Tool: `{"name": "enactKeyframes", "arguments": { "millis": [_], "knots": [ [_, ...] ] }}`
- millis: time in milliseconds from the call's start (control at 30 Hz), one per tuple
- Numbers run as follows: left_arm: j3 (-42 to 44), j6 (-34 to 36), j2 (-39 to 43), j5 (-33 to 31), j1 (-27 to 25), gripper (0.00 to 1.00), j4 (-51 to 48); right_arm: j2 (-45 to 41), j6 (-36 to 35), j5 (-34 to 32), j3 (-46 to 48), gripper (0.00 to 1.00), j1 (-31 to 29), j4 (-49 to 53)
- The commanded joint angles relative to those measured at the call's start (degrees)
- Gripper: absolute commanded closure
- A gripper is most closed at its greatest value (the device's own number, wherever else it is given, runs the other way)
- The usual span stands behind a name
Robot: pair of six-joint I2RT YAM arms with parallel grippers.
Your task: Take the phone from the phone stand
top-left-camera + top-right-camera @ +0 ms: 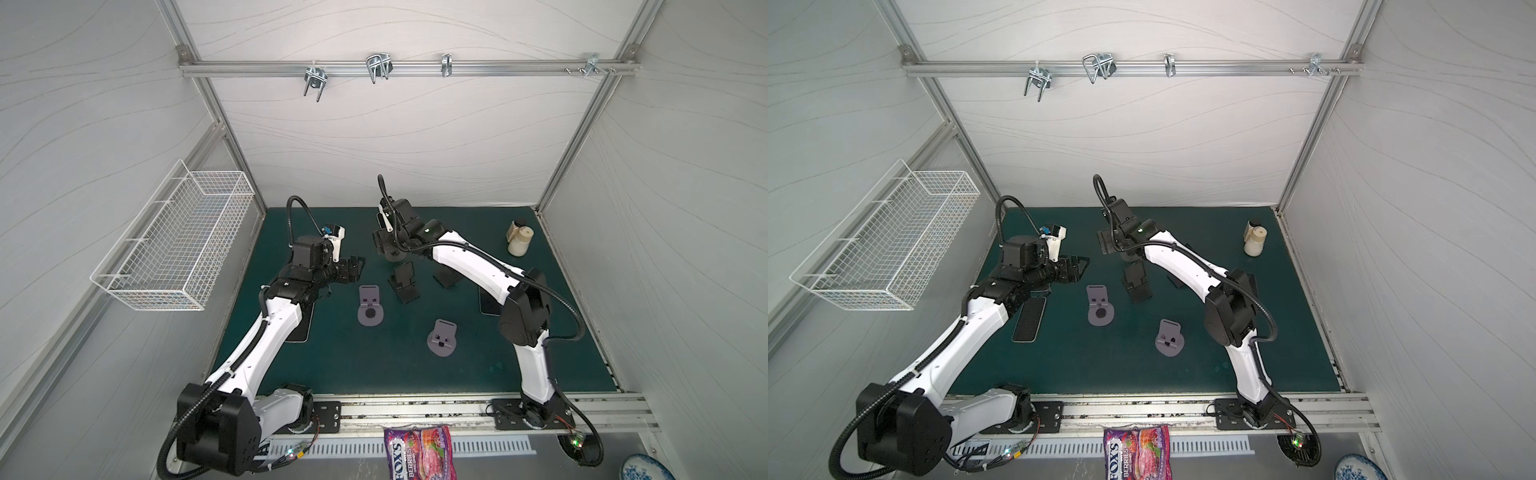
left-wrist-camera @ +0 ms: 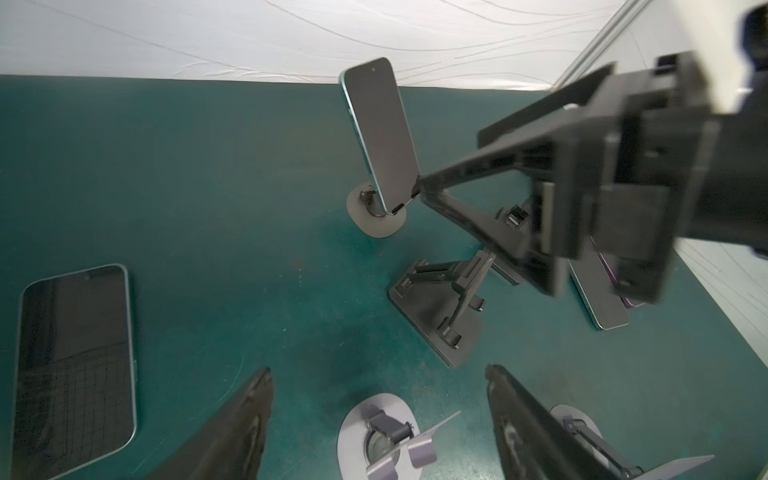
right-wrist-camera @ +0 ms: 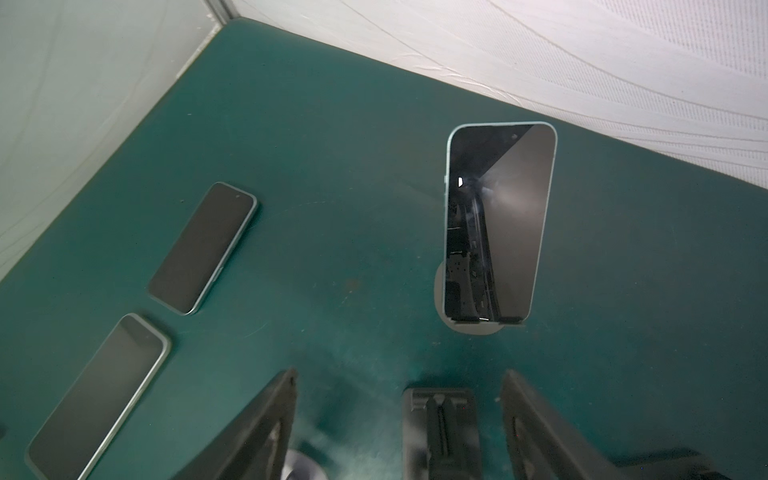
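Observation:
A dark-screened phone [image 3: 498, 224] with a teal edge leans upright on a round grey phone stand [image 3: 469, 328]; the left wrist view shows the phone [image 2: 380, 133] and stand [image 2: 376, 216] side-on. My right gripper [image 3: 399, 382] is open just short of it, nothing held, and one of its fingertips [image 2: 420, 183] sits at the phone's lower corner. In both top views that gripper [image 1: 382, 245] hides the phone. My left gripper [image 2: 378, 374] is open and empty, hovering left of the stands [image 1: 355, 266].
Two purple-grey stands [image 1: 370, 307] [image 1: 442, 338] and a black folding stand [image 1: 404, 282] stand mid-mat. Phones lie flat near the left arm [image 1: 1030, 318] and under the right arm [image 1: 488, 305]. A bottle [image 1: 519, 239] stands back right. A wire basket [image 1: 174, 237] hangs on the left wall.

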State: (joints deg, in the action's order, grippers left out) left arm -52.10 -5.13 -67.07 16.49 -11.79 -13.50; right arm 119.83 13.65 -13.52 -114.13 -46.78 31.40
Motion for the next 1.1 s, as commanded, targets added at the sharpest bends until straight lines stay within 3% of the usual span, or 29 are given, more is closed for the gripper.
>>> {"name": "enactKeyframes", "arguments": {
  "millis": [0, 467, 667, 1067],
  "knots": [
    [-3.2, 1.4, -0.3, -0.5, -0.9, 0.19, 5.2, 2.0, 0.2, -0.1, -2.5, 0.21, 1.4, -1.3],
    [0.9, 4.5, 0.7, 2.8, -1.4, 0.18, 12.5, 7.0, -0.3, 3.0, -5.4, 0.2, 5.8, -1.9],
    [4.7, 9.2, 2.6, 6.6, -2.1, 0.18, 16.3, 8.5, -0.5, 3.0, -5.8, 0.19, 6.4, -2.3],
    [9.7, 18.6, 6.3, 11.6, -3.6, 0.17, 14.6, 12.1, -0.4, 3.8, -7.9, 0.18, 6.7, -3.1]
  ]
}}
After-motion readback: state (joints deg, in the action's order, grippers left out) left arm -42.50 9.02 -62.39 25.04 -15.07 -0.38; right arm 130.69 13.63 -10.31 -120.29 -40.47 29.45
